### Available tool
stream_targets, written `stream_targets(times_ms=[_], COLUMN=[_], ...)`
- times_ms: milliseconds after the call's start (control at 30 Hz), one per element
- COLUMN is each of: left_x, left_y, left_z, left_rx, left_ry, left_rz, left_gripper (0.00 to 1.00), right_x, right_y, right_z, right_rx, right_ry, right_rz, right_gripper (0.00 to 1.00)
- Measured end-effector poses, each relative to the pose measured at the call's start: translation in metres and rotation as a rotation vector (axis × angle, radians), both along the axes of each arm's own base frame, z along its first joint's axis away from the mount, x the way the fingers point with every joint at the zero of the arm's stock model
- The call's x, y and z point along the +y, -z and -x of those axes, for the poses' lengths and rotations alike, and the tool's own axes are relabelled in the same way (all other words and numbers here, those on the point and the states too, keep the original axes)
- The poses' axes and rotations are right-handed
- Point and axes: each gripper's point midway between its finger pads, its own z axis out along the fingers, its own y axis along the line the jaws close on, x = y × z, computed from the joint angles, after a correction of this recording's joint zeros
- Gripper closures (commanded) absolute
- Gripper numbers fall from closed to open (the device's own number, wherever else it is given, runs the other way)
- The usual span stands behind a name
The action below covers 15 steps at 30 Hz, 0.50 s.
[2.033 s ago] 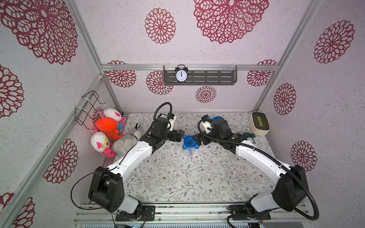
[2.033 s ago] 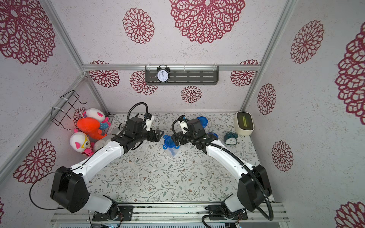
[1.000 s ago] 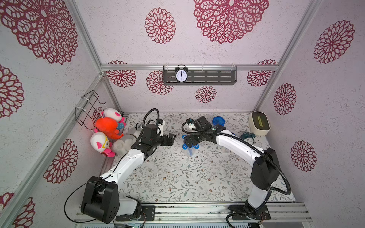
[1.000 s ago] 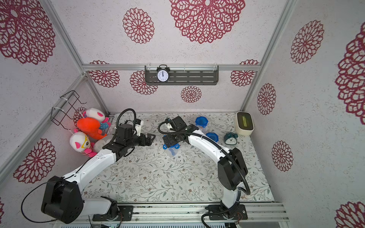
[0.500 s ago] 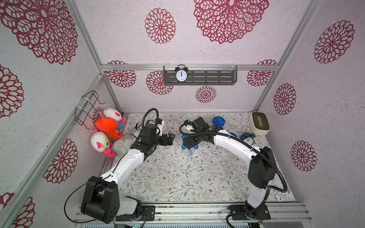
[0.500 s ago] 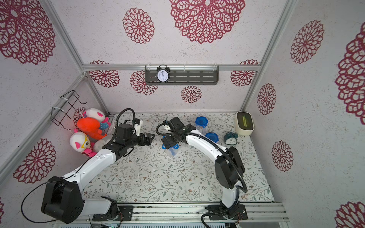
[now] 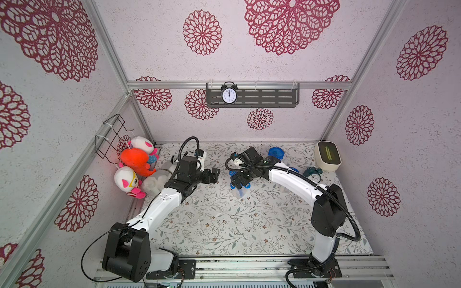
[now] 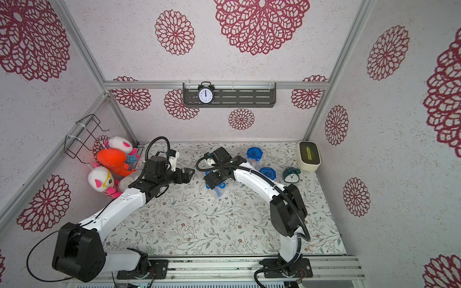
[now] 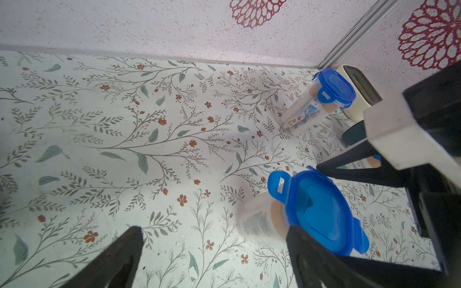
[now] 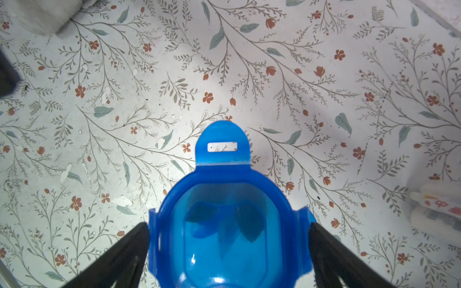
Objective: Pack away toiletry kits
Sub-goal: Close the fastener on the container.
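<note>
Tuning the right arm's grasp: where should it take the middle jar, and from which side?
By the blue lid, from above, across the two flanks. The middle jar seems upright, and the right gripper straddles it, open; one tab juts forward.

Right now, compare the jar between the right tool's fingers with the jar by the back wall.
The middle jar sits within the open right tool; the back jar stands alone. The middle jar's tab sticks straight out, unclipped; the back jar's visible tab is folded down. Both are upright, clear and blue-lidded.
</note>
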Motion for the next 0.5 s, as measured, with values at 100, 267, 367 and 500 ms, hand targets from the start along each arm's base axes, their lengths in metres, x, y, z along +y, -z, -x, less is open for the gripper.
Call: stream_targets(times_ms=[100, 267, 367, 500], left_x=[0.0, 0.001, 0.001, 0.001], left_y=[0.0, 0.004, 0.005, 0.004], left_z=[0.0, 0.001, 0.001, 0.001], left_rx=[0.0, 0.006, 0.008, 0.007], left_ry=[0.0, -0.001, -0.001, -0.001], left_rz=[0.0, -0.002, -0.002, -0.001], left_gripper=[0.06, 0.06, 0.06, 0.06], right_x=[-0.002, -0.001, -0.002, -0.001], right_y=[0.004, 0.011, 0.011, 0.011], right_z=[-0.001, -0.001, -0.001, -0.001], right_rx=[0.011, 0.026, 0.027, 0.023], right_ry=[-0.009, -0.024, -0.026, -0.033], right_rz=[0.002, 0.009, 0.012, 0.011], right_gripper=[0.01, 0.05, 0.13, 0.24])
